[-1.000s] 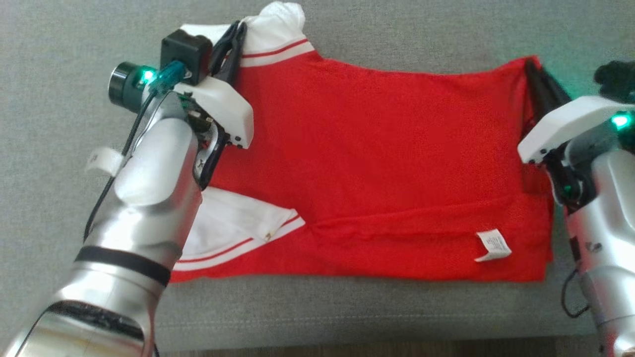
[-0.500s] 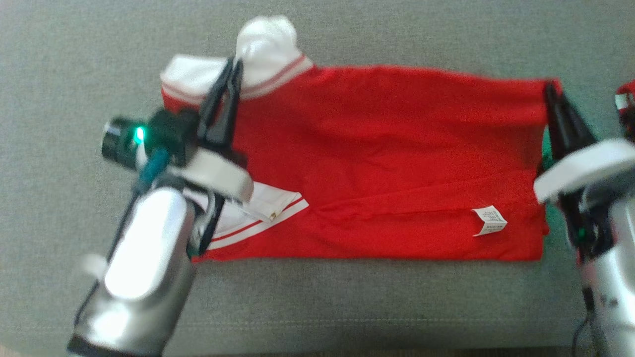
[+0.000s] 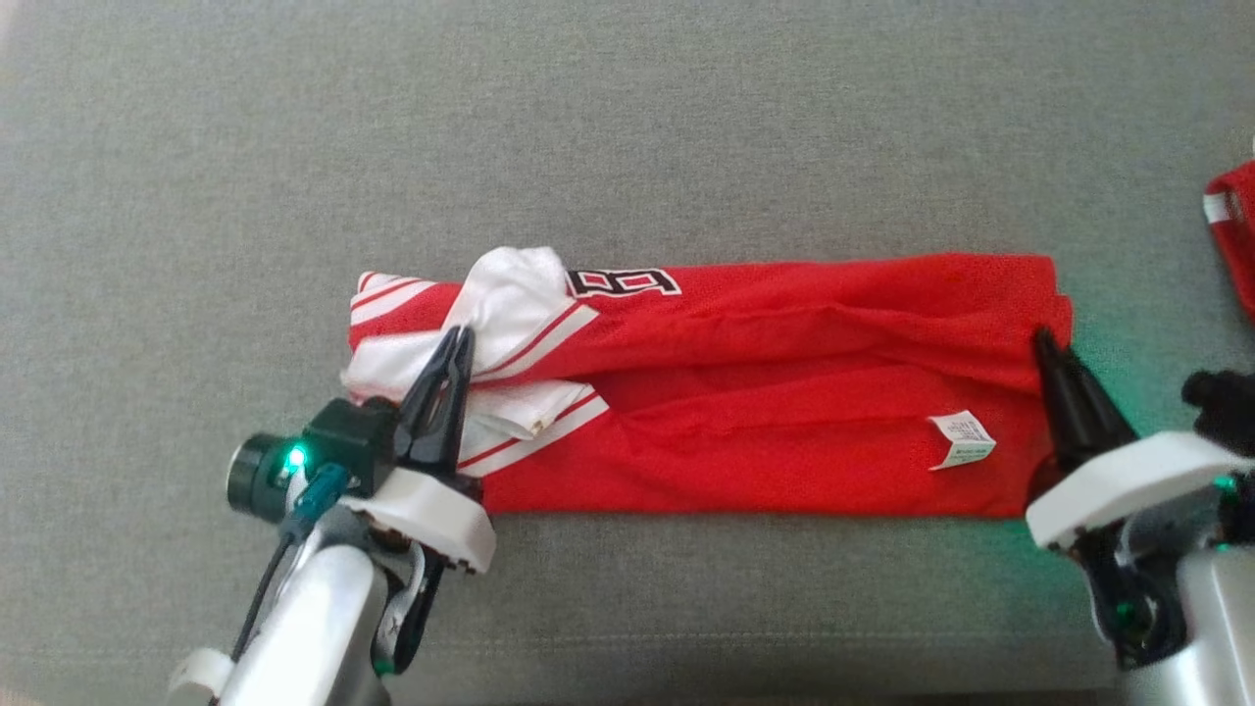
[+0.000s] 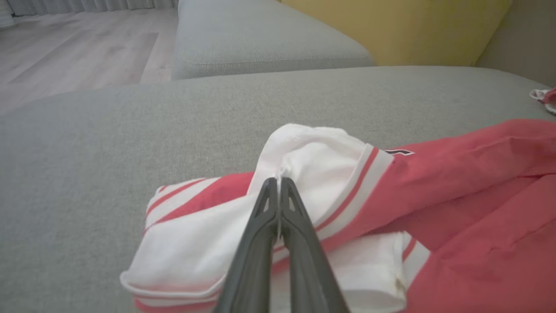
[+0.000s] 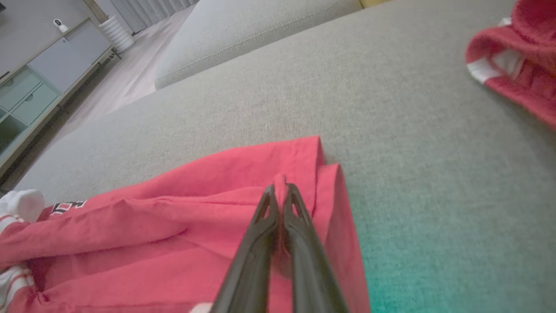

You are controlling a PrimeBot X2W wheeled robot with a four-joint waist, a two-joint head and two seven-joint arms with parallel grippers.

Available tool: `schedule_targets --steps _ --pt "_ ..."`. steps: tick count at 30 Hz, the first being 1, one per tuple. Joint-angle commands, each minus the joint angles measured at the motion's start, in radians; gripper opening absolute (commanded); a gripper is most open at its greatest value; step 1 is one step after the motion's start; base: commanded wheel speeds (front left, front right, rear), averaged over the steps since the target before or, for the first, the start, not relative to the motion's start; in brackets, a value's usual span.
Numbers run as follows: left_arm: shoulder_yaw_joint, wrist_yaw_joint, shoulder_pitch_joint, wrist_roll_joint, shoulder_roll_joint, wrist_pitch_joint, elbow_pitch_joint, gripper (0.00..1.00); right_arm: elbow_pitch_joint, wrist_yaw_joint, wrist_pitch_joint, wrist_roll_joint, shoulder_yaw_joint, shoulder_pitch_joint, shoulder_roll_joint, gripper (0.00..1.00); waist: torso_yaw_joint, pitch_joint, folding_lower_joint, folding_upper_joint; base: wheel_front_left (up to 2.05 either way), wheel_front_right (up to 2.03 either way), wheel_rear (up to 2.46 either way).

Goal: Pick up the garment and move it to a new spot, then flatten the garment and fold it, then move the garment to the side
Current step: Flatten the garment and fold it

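We're over the broad grey woven sofa cushion (image 3: 627,118), and across its middle lies the red knit jersey with white striped sleeves (image 3: 784,392), a long soft band running left to right, creased along its length. We have it by both ends, likely so the far layer folds over the near one evenly. The left gripper (image 3: 457,338) is clamped on the puffy white sleeve, and the right gripper (image 3: 1041,338) pinches the thin red hem. Near the right end, a small white care label (image 3: 963,438) curls up.
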Motion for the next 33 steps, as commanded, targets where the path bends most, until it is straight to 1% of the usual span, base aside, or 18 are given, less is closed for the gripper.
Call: schedule_targets --steps 1,2,3,6,8,9,12,16,23,29,33 --pt "0.044 -0.013 0.000 -0.024 0.003 -0.012 0.005 0.87 -0.039 0.004 0.001 -0.012 0.016 0.024 0.001 0.36 0.001 -0.007 0.0001 0.0000 0.00 0.00 0.00" --pt "0.048 -0.020 0.005 -0.035 -0.004 -0.012 0.021 1.00 -0.039 0.004 0.002 -0.017 0.015 0.038 0.006 0.95 0.002 -0.011 0.0001 0.0000 0.00 0.00 0.00" --pt "0.051 -0.024 0.010 -0.041 -0.007 -0.012 0.035 1.00 -0.041 0.004 0.000 -0.026 0.014 0.052 0.011 1.00 0.002 -0.016 0.0001 0.0000 0.00 0.00 0.00" --pt "0.061 -0.028 0.025 -0.056 -0.014 -0.012 0.051 1.00 -0.053 0.004 -0.014 -0.049 0.012 0.080 0.017 1.00 0.002 -0.030 0.0001 0.0000 0.00 0.00 0.00" --pt "0.087 -0.019 0.062 -0.069 -0.015 -0.012 0.037 1.00 -0.091 0.004 -0.050 -0.097 0.006 0.126 0.025 1.00 -0.001 -0.052 0.0001 0.0000 0.00 0.00 0.00" --pt "0.087 -0.019 0.062 -0.069 -0.015 -0.012 0.037 1.00 -0.091 0.004 -0.050 -0.097 0.006 0.126 0.025 1.00 -0.001 -0.052 0.0001 0.0000 0.00 0.00 0.00" --pt "0.124 0.003 0.108 -0.074 -0.008 -0.012 -0.013 1.00 -0.148 0.004 -0.092 -0.145 -0.006 0.161 0.035 1.00 -0.008 -0.074 0.0001 0.0000 0.00 0.00 0.00" --pt "0.171 0.039 0.159 -0.069 0.009 -0.012 -0.108 1.00 -0.233 0.004 -0.117 -0.211 -0.021 0.184 0.051 1.00 -0.016 -0.103 0.0001 0.0000 0.00 0.00 0.00" --pt "0.205 0.084 0.190 -0.047 0.050 0.000 -0.244 1.00 -0.332 0.004 -0.101 -0.269 -0.007 0.178 0.062 1.00 -0.027 -0.161 0.0001 0.0000 0.00 0.00 0.00" --pt "0.209 0.117 0.219 -0.023 0.073 0.032 -0.332 1.00 -0.370 0.004 -0.079 -0.281 0.004 0.193 0.065 1.00 -0.033 -0.196 0.0001 0.0000 0.00 0.00 0.00" --pt "0.210 0.125 0.235 -0.021 0.082 0.045 -0.361 1.00 -0.378 0.004 -0.072 -0.283 0.007 0.202 0.070 1.00 -0.035 -0.199 0.0001 0.0000 0.00 0.00 0.00"
